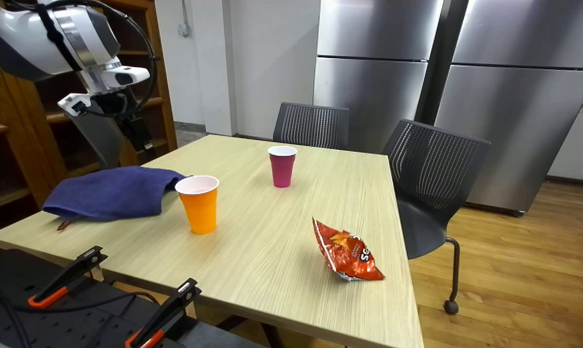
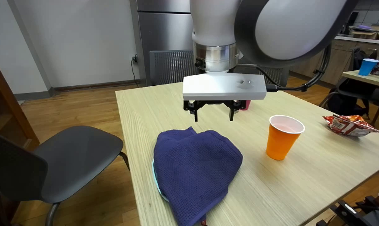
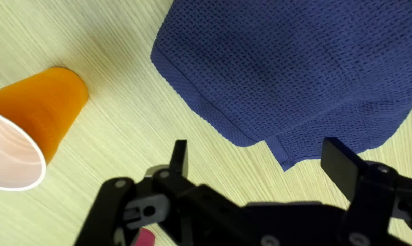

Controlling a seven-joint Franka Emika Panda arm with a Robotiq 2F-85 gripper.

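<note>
The black two-fingered end effector [image 2: 213, 120] hung, jaws spread and empty, near the navy waffle-weave cloth towel [image 2: 198, 169], which lay on the pale wood-grain desk [image 2: 271, 191] over something with a curved light-blue edge [image 2: 156, 181]; draping looked largely done, only that edge left bare

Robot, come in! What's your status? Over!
Claw open, empty. Blue waffle-weave towel lower down, light-blue edge showing beneath. Nothing in between; orange cup upright beside towel.

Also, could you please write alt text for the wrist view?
Black fingers, open and empty, hover near the edge of a blue waffle-weave towel on a pale table. An orange plastic cup stands at left, partly cropped; a magenta cup peeks in below.
</note>
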